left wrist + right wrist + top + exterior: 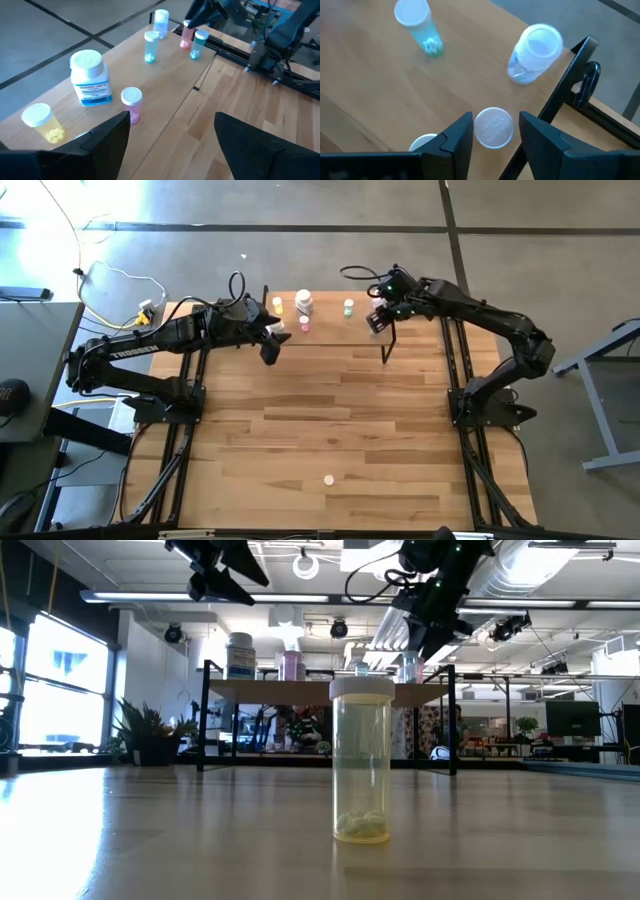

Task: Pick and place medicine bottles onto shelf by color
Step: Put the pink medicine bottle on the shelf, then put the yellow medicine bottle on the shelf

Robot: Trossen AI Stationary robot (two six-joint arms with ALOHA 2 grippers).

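Note:
The light-wood shelf [330, 320] stands at the table's far edge. On it stand a large white bottle [89, 78], a yellow-pill bottle [42, 122], a pink bottle [131, 102] and several bluish ones [150, 46]. My right gripper [493, 131] is over the shelf's right end, pointing down. Its open fingers stand on either side of the white cap [493, 127] of a pink bottle [187, 36], with narrow gaps. My left gripper [170, 145] is open and empty above the shelf's left part. A pale yellow bottle [362, 760] stands alone on the table near its front edge [328, 478].
A teal-pill bottle [419, 25] and a clear bottle with a ribbed white cap [535, 50] stand close to my right gripper, beside the shelf's dark metal leg [577, 75]. Another white cap [424, 142] shows under one finger. Bare tabletop [330, 410] lies between the shelf and the lone bottle.

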